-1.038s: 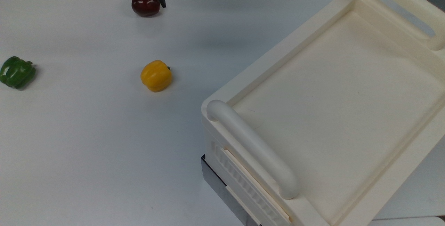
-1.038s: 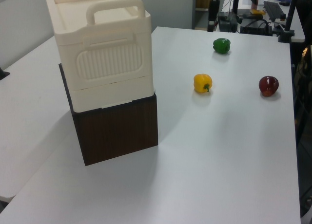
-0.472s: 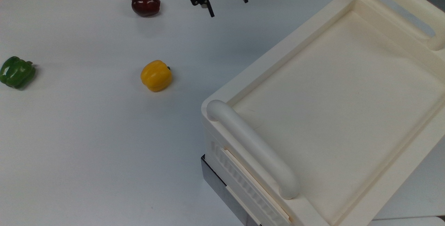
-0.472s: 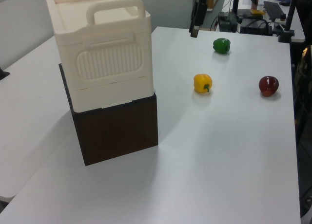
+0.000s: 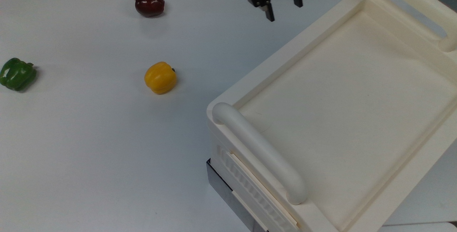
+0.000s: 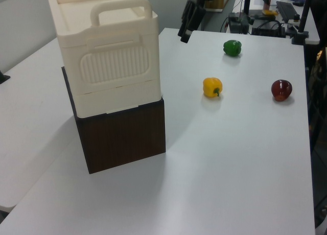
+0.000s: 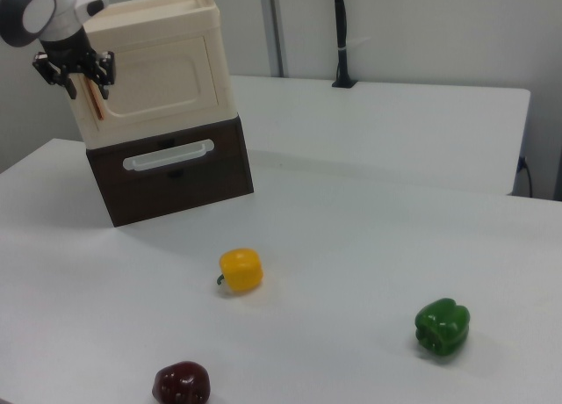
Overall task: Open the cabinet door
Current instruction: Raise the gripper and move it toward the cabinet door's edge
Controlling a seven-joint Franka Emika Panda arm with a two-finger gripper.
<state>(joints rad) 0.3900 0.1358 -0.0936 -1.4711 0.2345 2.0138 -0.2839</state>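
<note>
The cabinet door [image 7: 162, 81] is the cream panel on the front of the cream cabinet [image 5: 342, 92] in the right view. A slim copper strip handle [image 7: 95, 104] runs down the door's left edge. My gripper [image 7: 87, 88] hangs open in front of the door, still short of that handle. In the top view the gripper [image 5: 282, 5] is just off the cabinet's far left corner, fingers pointing down and spread. In the left view the gripper [image 6: 185, 33] is to the right of the cabinet's top.
The cream cabinet stands on a dark brown drawer box [image 7: 171, 171] with a pale handle. Two thick tube handles [image 5: 260, 153] sit on the top. On the white table [image 5: 89, 135] lie a yellow pepper [image 5: 160, 77], a green pepper [image 5: 17, 74] and a dark red apple [image 5: 149, 3].
The gripper has travelled from beside the dark red apple rightward in the top view to the cabinet's corner, staying open. Nothing else moved.
</note>
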